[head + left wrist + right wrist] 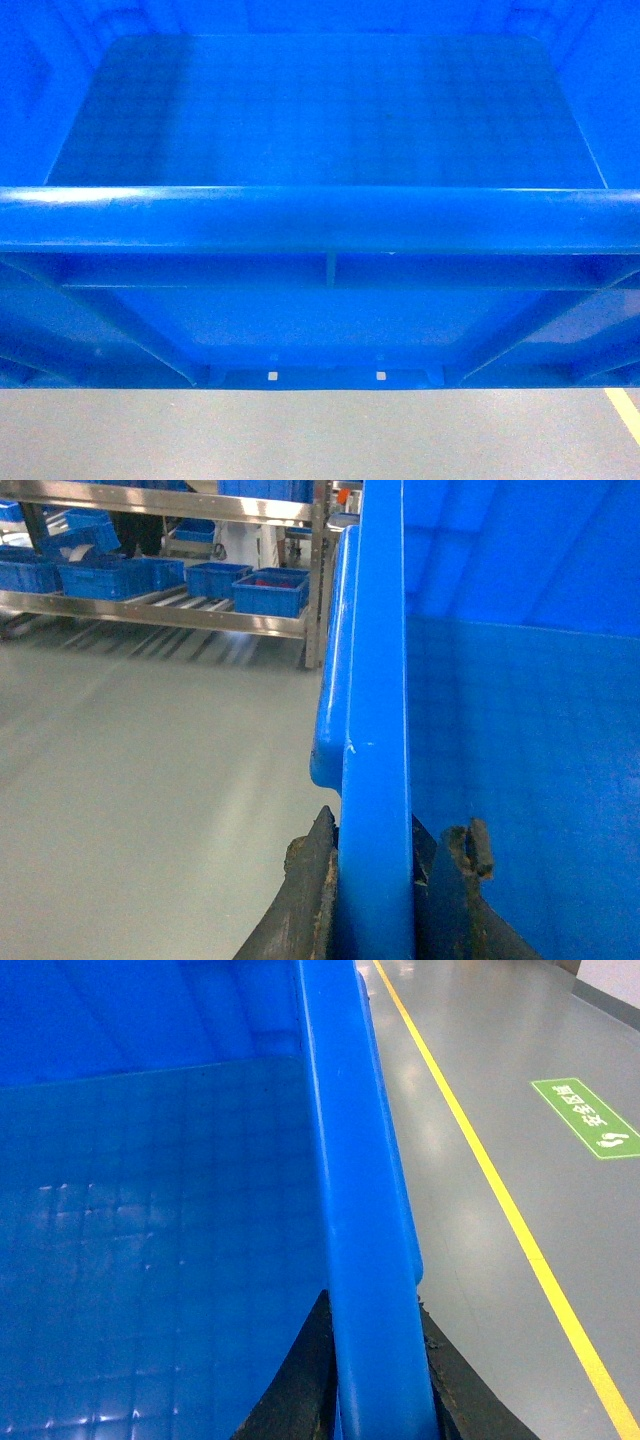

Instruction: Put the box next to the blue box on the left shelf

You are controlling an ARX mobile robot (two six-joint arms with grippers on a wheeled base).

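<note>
While two end effectors (375,900) clamp one box (320,215).

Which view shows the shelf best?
Left wrist: the shelf with its roller tracks and small blue boxes stands across the floor, past the held box. Head and right wrist show no shelf, only box and floor.
</note>
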